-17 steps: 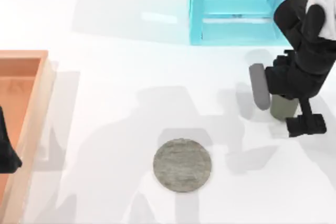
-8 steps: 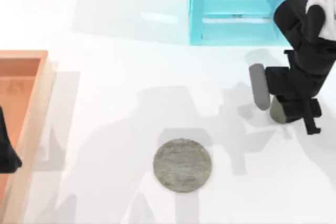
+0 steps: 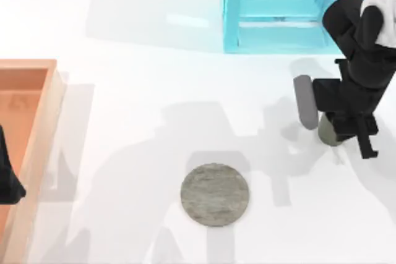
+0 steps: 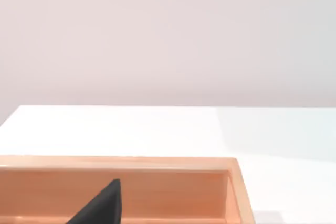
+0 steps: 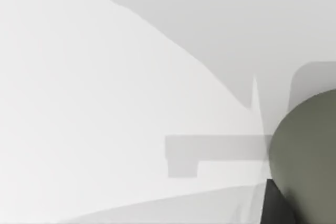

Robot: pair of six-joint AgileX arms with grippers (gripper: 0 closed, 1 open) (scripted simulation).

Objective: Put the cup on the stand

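The cup [image 3: 327,133] stands on the white table [image 3: 136,91] at the right side of the top view, in front of the cyan cabinet [image 3: 278,10] and well apart from the stand [image 3: 215,194], which lies flat nearer the middle front. Only a sliver of its olive-grey wall peeks out from under the right gripper [image 3: 346,129]; in the right wrist view that wall [image 5: 310,156] looms as a smooth curved surface close to the camera. Judging by its plain, handleless, rigid look, it should be light and stiff, its smooth side somewhat slippery, so a firm squeeze across the wall at mid-height, one finger on each opposite side, seems the sensible hold. Its long axis appears to run straight up from the table, mouth upward, though the arm hides the rim, so I cannot confirm that. The right gripper sits low over the cup, touching or all but touching it, and whether its fingers have clamped on the wall I cannot tell. The left gripper [image 3: 9,177] is parked over the orange tray [image 3: 37,128] at the table's left edge, one dark fingertip [image 4: 102,205] showing above the tray's floor, its state equally unclear
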